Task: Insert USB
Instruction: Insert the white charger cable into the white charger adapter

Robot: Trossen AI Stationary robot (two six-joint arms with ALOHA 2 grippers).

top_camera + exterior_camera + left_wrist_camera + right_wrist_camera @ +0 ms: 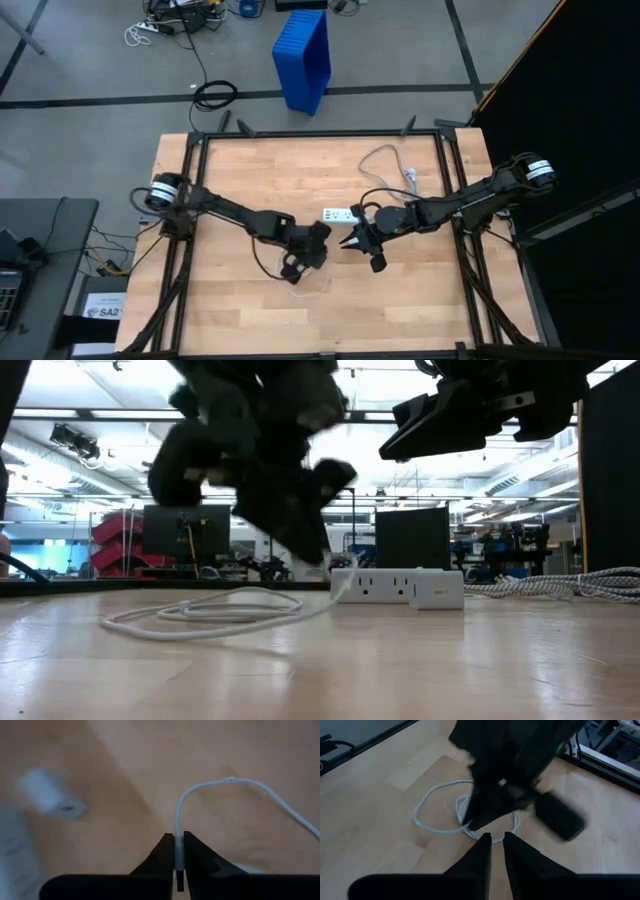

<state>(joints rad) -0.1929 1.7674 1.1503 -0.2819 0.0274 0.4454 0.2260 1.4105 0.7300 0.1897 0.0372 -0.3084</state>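
I see a pale wooden desk (230,300) with a dark frame, standing on grey floor; beyond its far edge lies a blue crate (303,58), and the low view looks into a bright workshop with red bins and dark screens.

From the left, my left gripper (178,842) hangs over the middle of the desk, its fingers pressed together on the USB (235,784), pinching the thin white cable just behind one end. From that pinch the cable arcs away and drops to the wood; in the low view its loose loops (200,615) lie on the desk below and beside this gripper.

Just past the left gripper sits the white power strip (398,585), its thicker grey cord (560,586) trailing off to the right.

My right gripper (496,840) hovers above the desk facing the left one, fingers nearly together with a slim gap, holding nothing; the loops lie on the desk beyond its tips.
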